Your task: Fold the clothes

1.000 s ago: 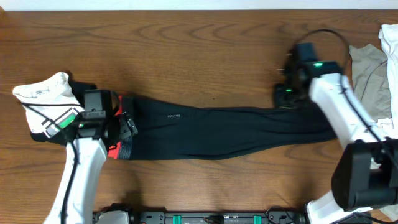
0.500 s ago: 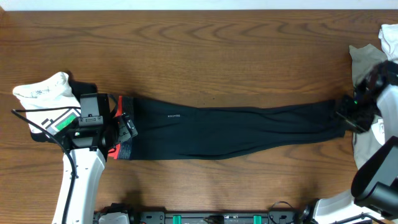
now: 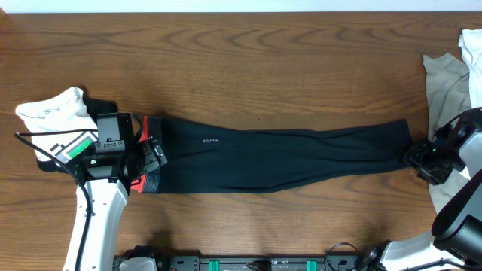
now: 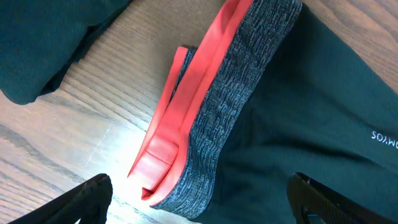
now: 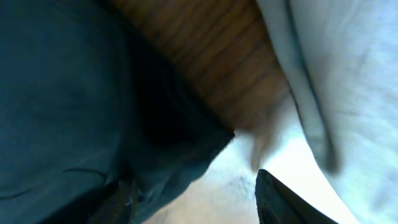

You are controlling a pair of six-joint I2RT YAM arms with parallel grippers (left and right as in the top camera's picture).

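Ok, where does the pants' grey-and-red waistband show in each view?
Overhead: the grey-and-red waistband sits at the left end of the black pants, in the left part of the picture.
Left wrist: it crosses the middle of the picture diagonally.
Right wrist: not in it; only the pants' dark hem end shows, on the left.
Shared landmark: the wooden table.

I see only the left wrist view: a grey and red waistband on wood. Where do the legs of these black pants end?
Observer: The long black fabric pants lie stretched across the brown wooden table; the leg ends reach the right pincer.
Operator: Is that pincer shut on them?
Observer: No, its jaws stand apart over the hem.
Operator: Anything else near it?
Observer: A crumpled grey-beige fabric top lies beside it, at the table's right edge.
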